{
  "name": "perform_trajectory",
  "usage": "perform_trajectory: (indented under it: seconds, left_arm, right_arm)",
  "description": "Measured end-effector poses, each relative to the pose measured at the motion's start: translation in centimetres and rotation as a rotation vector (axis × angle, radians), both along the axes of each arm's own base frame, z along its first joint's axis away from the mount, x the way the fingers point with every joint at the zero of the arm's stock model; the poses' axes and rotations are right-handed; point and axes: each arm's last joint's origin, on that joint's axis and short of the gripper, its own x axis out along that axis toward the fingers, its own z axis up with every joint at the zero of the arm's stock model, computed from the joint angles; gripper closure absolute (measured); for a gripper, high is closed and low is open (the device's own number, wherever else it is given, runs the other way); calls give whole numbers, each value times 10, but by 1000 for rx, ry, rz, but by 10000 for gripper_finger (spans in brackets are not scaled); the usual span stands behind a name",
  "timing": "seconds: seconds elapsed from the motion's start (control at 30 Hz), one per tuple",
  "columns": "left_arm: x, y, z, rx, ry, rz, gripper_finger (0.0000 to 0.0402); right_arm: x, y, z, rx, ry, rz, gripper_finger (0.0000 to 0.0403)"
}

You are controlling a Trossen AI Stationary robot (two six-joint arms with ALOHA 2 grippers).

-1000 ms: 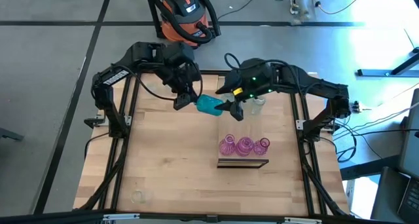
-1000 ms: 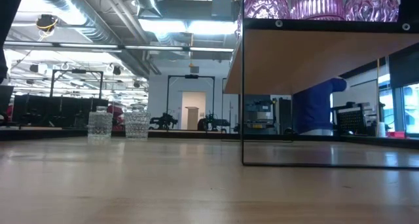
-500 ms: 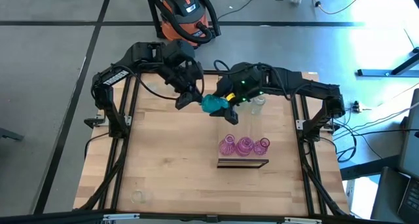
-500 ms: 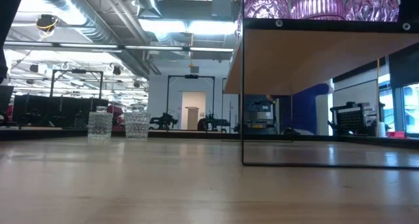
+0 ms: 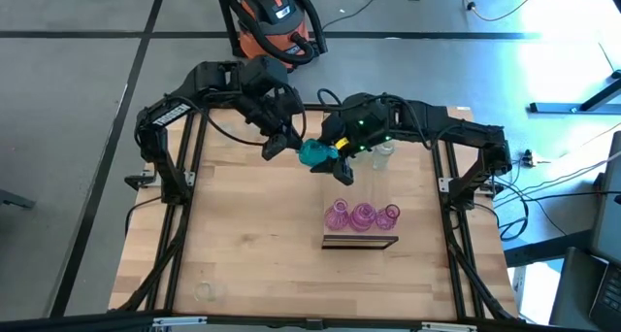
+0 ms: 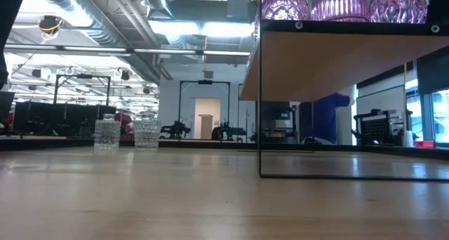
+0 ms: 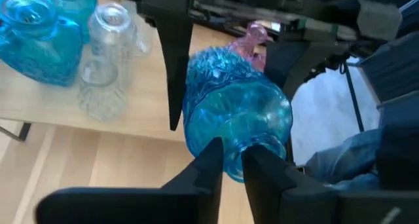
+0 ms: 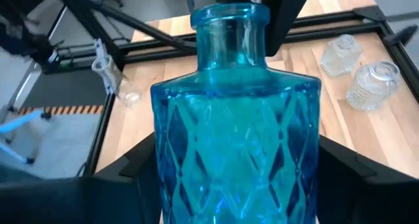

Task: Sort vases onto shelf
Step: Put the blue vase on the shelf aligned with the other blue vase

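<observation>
A teal-blue vase hangs in the air over the table's far middle, between my two grippers. My left gripper is at its neck end and my right gripper is around its body. My right gripper is shut on it; my left one has begun to open. The shelf, a raised wooden board on a thin black frame, stands right of the table's middle. Three pink vases stand in a row on it. The low view shows the board's underside. My left gripper has the vase's neck rim between its nearly closed fingertips; whether one finger is inside the neck does not show. It comes from the table's far left, slanting down. The vase stretches away from it, clear of the table. My right gripper holds the vase's faceted body by its two opposite sides, one finger on each. It comes from the table's right, slanting down, with the fingers along the vase. The neck points away from it, toward my left gripper.
Clear vases stand under my right arm at the far right. Other clear ones sit at the table's far left and show in the low view; a single one sits near the front left corner. Two teal vases and clear vases show beyond my left gripper.
My right gripper has come toward the table's left, up to the teal vase, so that its fingers now stand on either side of the body. The vase has stayed in the air at my left gripper.
</observation>
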Motion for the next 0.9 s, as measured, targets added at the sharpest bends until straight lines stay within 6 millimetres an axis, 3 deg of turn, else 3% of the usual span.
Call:
perform_trajectory:
  seconds: [0.2, 0.47, 0.67, 0.8, 0.9]
  left_arm:
    - [-10, 7, 10, -2, -50, 43, 327]
    - [-55, 6, 53, 75, -283, 121, 329]
    - [-88, 2, 75, 214, -389, 215, 328]
    - [-90, 2, 73, 245, -370, 228, 328]
    - [-83, 4, 69, 252, -342, 221, 328]
  right_arm:
    - [-4, -1, 9, 17, -49, -90, 148]
    - [-36, -4, 39, -47, -148, -242, 148]
    - [-76, -7, 59, -109, -171, -439, 148]
    - [-112, -9, 69, -163, -179, -611, 148]
    - [-140, -10, 61, -174, -195, -750, 148]
